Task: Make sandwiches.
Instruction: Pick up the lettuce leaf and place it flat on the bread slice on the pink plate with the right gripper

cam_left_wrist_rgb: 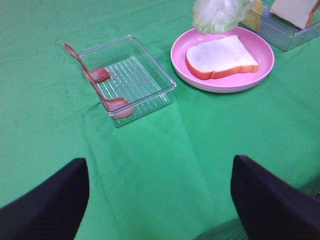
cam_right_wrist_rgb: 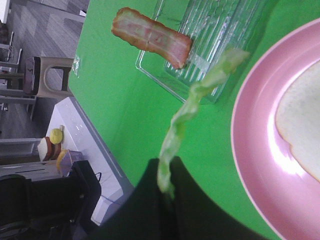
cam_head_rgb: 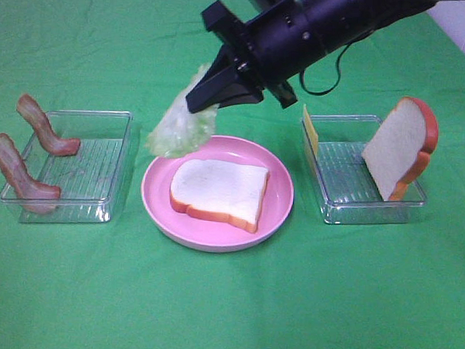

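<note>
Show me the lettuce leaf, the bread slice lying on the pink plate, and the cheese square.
lettuce leaf [cam_head_rgb: 181,127]: exterior high view, lower middle of the hanging leaf.
flat bread slice [cam_head_rgb: 219,188]: exterior high view, its white top face.
cheese square [cam_head_rgb: 310,132]: exterior high view, its yellow face.

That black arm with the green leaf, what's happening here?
A robot is building a toy sandwich. Its right gripper pinches a lettuce leaf above the edge of the pink plate, which holds one flat bread slice. Bacon strips lean on the left tray; another slice and cheese stand in the right tray. The left gripper hangs open, empty.
</note>
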